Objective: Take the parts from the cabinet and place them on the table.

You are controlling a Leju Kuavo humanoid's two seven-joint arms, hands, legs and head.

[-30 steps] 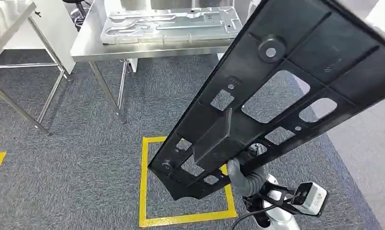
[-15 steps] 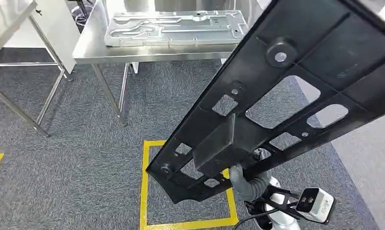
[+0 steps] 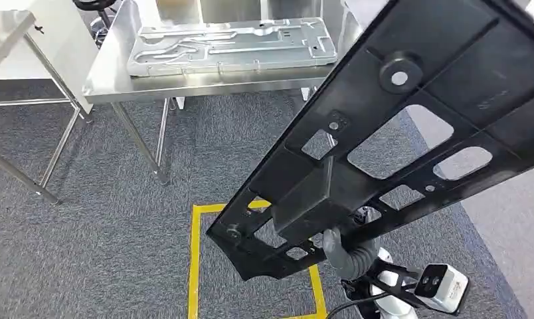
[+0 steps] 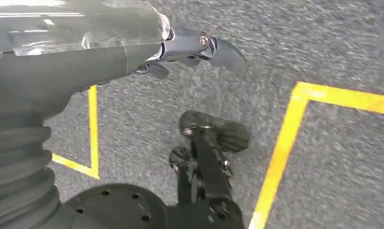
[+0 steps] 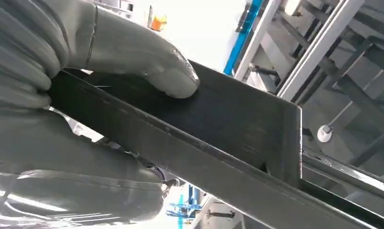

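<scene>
The right hand (image 3: 347, 249) gripped a long black panel (image 3: 410, 119) near its lower end, thumb (image 5: 147, 62) pressed flat on a raised rib, fingers wrapped beneath. The panel rose slantwise over the carpet (image 3: 105, 219), well short of the steel table (image 3: 111, 80), where a grey stamped metal plate (image 3: 231, 43) already lay.

Risk, as judged: held so far from its middle, the panel could pivot or slip in the grasp — its far end might also strike the table's edge on approach.

The panel appeared rigid, matt and ribbed, pierced by rectangular and rounded openings; the carpet was coarse and grey, marked with yellow tape (image 3: 196, 266). The left hand (image 4: 199, 47) hung empty over the floor, fingers loosely apart.
</scene>
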